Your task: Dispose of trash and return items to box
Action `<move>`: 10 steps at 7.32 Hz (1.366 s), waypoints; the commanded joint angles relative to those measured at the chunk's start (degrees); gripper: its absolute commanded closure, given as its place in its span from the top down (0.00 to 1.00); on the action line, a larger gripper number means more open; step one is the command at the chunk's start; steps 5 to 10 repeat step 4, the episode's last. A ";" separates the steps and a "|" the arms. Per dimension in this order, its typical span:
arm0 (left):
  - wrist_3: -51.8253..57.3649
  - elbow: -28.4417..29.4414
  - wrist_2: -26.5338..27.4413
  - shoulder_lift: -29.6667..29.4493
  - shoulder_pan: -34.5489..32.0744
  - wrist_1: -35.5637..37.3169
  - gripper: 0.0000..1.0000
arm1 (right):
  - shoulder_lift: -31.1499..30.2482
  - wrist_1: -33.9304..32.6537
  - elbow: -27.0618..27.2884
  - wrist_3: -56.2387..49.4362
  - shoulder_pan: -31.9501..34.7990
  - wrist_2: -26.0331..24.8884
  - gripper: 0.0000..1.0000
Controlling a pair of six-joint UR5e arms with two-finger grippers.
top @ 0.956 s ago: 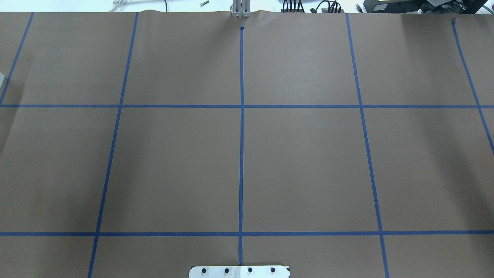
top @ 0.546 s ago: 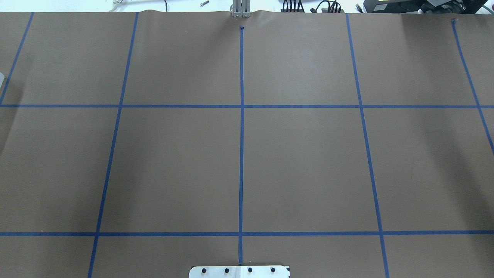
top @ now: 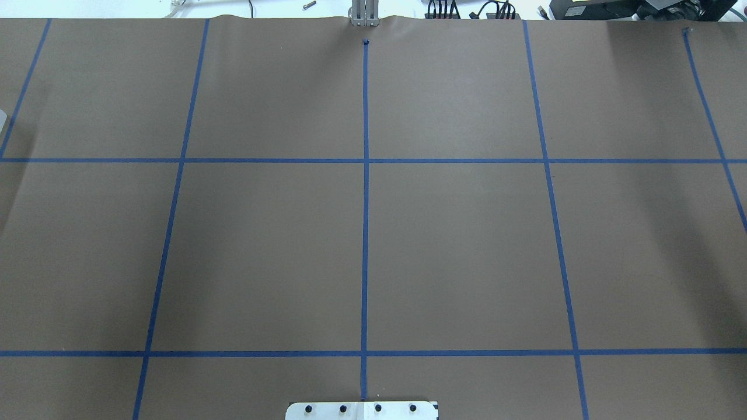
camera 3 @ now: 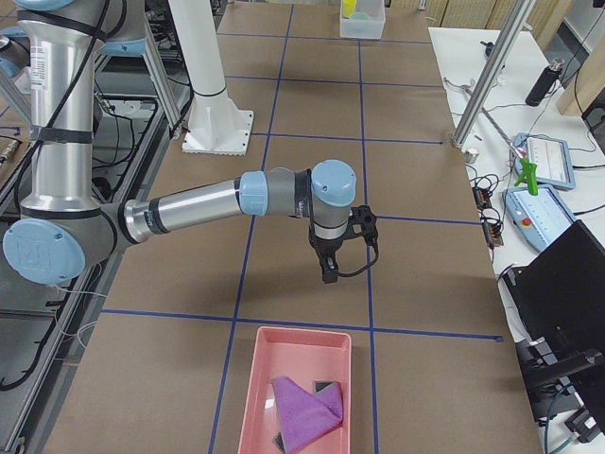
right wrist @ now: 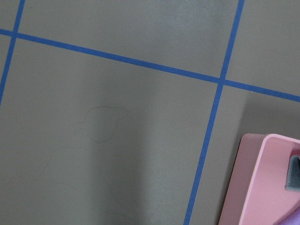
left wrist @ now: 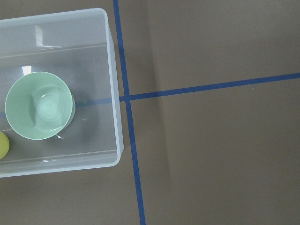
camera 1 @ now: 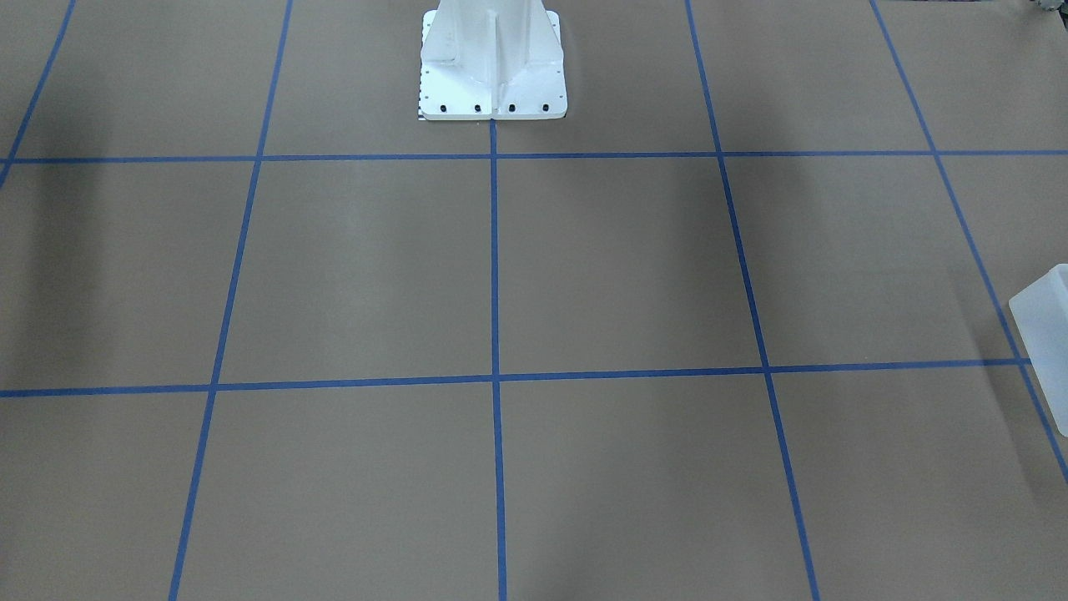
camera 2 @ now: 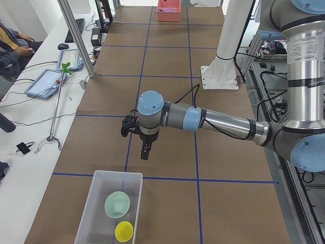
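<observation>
Plainly, a wrong pick is the risk

The translucent box [camera 2: 97,213] holds a pale green bowl [camera 2: 117,204] and, beside it, the yellow cup [camera 2: 124,231] (the trash). The left gripper [camera 2: 145,153] hangs nearby (open or closed, I cannot tell) and might seize the bowl or clip the wall.

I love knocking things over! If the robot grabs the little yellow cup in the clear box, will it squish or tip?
The yellow cup looks small and plain, so probably light, and might squash if pinched hard. It seems to stand mouth-up in the box beside the wider green bowl, so a sideways nudge could tip it.
</observation>
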 commanded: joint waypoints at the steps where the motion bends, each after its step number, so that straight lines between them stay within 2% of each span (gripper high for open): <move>1: -0.10 -0.47 0.03 -0.23 -0.03 -0.08 0.98 | 0.08 0.09 -0.30 0.18 0.00 -0.22 1.00; 10: -0.19 -0.73 -0.23 0.29 -0.11 -0.25 0.98 | -0.27 0.09 0.05 0.27 0.00 -0.13 1.00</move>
